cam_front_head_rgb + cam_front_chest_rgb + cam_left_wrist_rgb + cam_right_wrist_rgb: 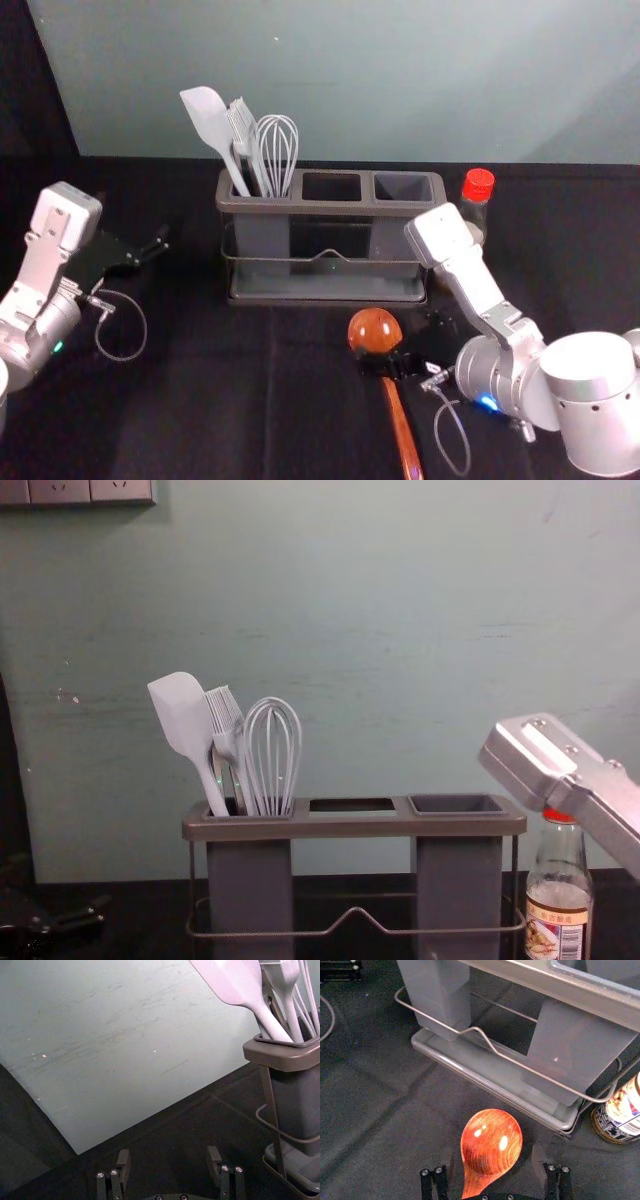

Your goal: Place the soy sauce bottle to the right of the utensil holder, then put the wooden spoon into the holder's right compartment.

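Bottle is stood just right of holder, as tasked. Spoon, flat before holder, is straddled near its bowl by right gripper, fingers parted; handle likely left free for right compartment. Left gripper is parked open, left of holder.

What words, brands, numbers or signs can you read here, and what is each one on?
No text can be read with certainty.
Soy sauce bottle: its label carries print and a barcode, all too small to read.
Utensil holder: no lettering seen.
Wooden spoon: no lettering seen.
Wall sockets: slots, no legible text.
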Robot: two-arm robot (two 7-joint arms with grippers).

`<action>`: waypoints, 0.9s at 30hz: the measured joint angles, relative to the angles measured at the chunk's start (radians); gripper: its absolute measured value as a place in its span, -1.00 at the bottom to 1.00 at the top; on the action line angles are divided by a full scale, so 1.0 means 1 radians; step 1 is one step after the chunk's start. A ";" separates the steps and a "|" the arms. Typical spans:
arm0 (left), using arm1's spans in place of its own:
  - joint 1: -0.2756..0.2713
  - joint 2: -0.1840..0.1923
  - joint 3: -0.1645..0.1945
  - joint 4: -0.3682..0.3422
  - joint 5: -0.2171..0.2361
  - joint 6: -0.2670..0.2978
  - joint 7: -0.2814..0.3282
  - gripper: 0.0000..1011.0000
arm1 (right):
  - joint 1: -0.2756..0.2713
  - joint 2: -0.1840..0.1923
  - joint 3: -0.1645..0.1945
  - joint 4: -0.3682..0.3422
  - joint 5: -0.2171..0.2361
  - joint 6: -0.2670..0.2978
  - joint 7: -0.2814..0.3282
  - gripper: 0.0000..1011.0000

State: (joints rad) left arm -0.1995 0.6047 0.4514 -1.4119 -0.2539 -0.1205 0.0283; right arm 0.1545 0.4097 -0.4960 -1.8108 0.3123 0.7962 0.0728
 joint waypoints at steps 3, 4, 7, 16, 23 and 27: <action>0.000 0.000 0.000 0.000 0.000 0.000 0.000 0.99 | 0.000 -0.014 0.007 0.014 -0.002 -0.005 -0.001 0.98; 0.000 0.000 0.000 0.000 0.000 0.000 0.000 0.99 | 0.000 -0.022 0.011 0.022 -0.002 -0.012 -0.001 0.98; 0.000 0.000 0.000 0.000 0.000 0.000 0.000 0.99 | -0.001 -0.036 0.020 0.038 -0.003 -0.026 0.000 0.98; 0.000 0.000 0.000 0.000 0.000 0.000 0.000 0.99 | 0.000 -0.069 0.040 0.072 -0.006 -0.042 0.012 0.98; 0.000 0.000 0.000 0.000 0.000 0.000 0.000 0.99 | 0.012 -0.091 0.039 0.096 -0.021 -0.033 0.027 0.98; 0.000 0.000 0.000 0.000 0.000 0.000 0.000 0.99 | 0.020 -0.100 0.037 0.102 -0.031 -0.021 0.031 0.98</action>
State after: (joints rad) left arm -0.1995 0.6047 0.4514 -1.4120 -0.2539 -0.1205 0.0283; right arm 0.1743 0.3102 -0.4593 -1.7089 0.2813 0.7754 0.1037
